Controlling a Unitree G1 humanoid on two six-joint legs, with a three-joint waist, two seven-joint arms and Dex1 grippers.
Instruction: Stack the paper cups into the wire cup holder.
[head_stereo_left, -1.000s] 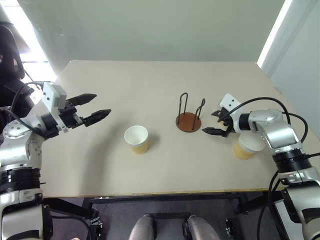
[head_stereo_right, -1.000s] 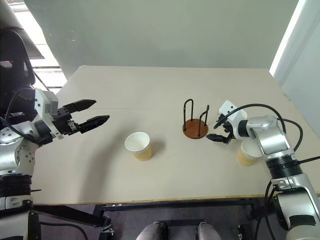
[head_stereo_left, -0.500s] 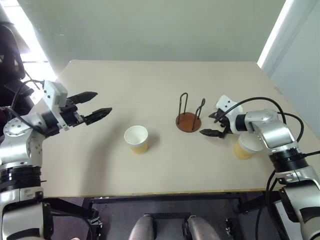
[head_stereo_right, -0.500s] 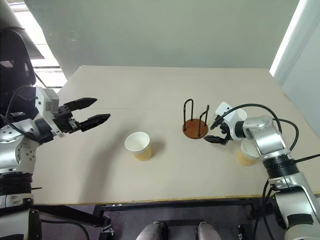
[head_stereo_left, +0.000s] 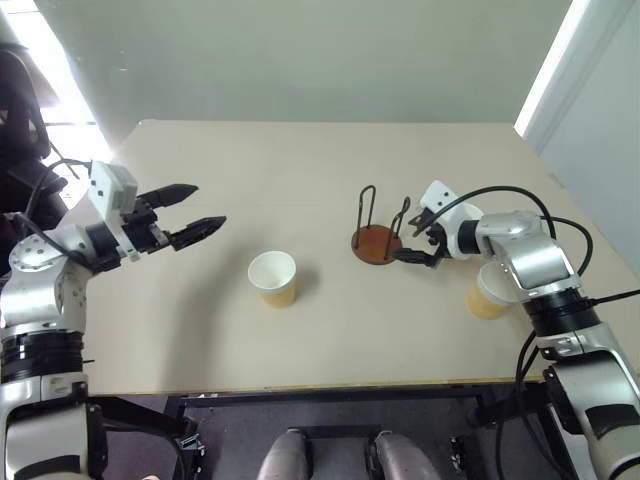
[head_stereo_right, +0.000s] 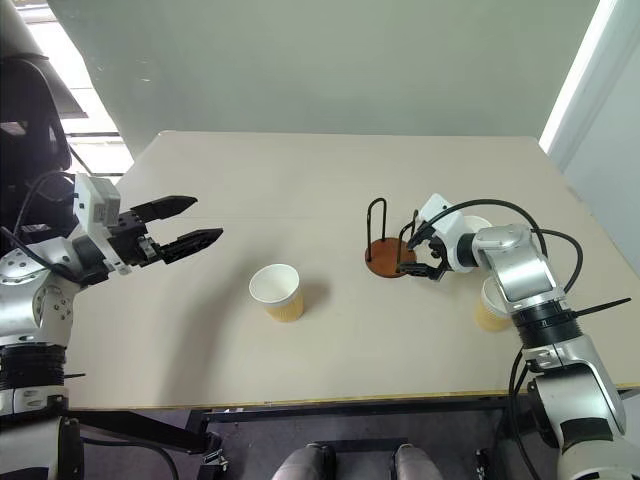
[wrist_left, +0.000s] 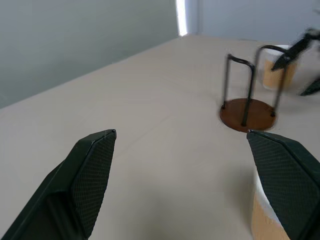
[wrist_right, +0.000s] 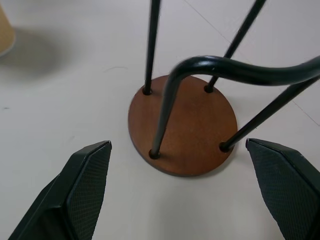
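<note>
The right pincer (head_stereo_left: 413, 247), spread wide and empty, has been edging left until the holder (head_stereo_left: 377, 243) is sitting just ahead between its fingers; it seems to be about to grip it. One cup (head_stereo_left: 273, 278) is standing left of the holder, another (head_stereo_left: 487, 294) to its right. The left pincer (head_stereo_left: 195, 212) is hovering spread.

Left arm raised at the left side, elbow bent, wrist turned inward; left gripper (head_stereo_left: 193, 211) held level, pointing right across the front, fingers spread wide, nothing between them. Right arm reaches forward and inward, forearm angled left, wrist pitched down; right gripper (head_stereo_left: 420, 244) points down and left, fingers (wrist_right: 85, 182) wide apart, gripping nothing.
</note>
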